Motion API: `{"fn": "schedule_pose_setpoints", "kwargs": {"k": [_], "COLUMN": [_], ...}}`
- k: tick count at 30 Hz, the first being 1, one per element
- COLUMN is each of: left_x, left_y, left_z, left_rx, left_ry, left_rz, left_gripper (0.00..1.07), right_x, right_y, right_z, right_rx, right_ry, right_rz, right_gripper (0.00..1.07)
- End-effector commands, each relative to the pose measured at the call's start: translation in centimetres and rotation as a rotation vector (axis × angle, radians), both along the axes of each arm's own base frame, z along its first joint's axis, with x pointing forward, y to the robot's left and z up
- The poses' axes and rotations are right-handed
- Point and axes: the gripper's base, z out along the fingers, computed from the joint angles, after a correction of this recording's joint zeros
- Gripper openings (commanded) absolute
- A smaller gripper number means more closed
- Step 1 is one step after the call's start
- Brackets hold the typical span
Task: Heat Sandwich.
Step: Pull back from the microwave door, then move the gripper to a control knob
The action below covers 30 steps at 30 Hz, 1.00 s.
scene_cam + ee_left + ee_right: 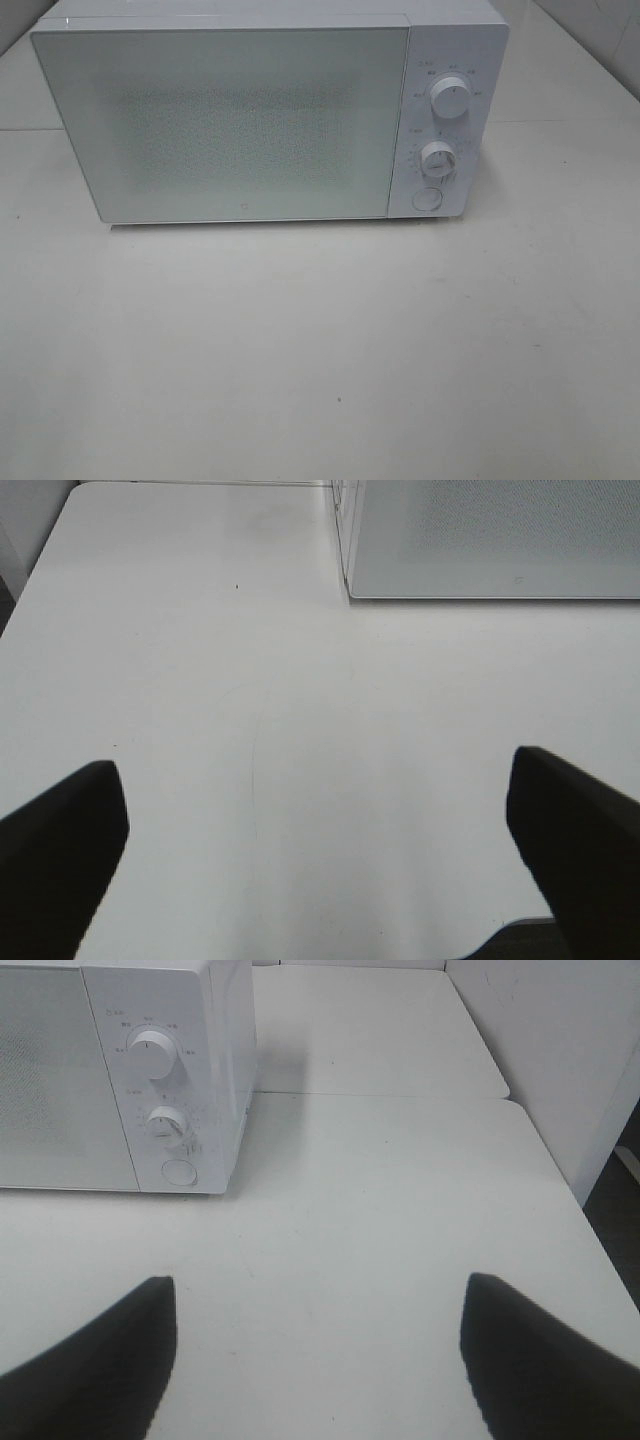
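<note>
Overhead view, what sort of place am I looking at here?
Likely a robot test bench staged as a kitchen, not a home: a white microwave, door shut, on a plain white table, with a bare white panel beside it.

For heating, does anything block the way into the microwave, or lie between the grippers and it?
Yes: the microwave's door is shut and closes off the inside. Between the open left gripper, the open right gripper and the microwave, only table surface shows. No sandwich is in view.
</note>
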Motion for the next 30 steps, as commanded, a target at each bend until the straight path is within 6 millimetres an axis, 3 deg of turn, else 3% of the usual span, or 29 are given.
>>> {"fn": "schedule_pose_setpoints", "kwargs": {"k": [1, 30], "left_x": [-0.3, -0.3], "left_y": [0.0, 0.0], "left_z": [-0.1, -0.1], "left_rx": [-0.003, -0.003], "left_ry": [-0.023, -0.023], "left_rz": [-0.007, -0.007], "left_gripper": [0.98, 0.98], "right_x": [0.9, 10.5], "right_y": [0.1, 0.8], "right_z": [0.6, 1.2], "right_rx": [0.005, -0.004], "right_ry": [0.0, 0.072], "right_rz": [-0.002, 0.022], "right_gripper": [0.75, 0.75]}}
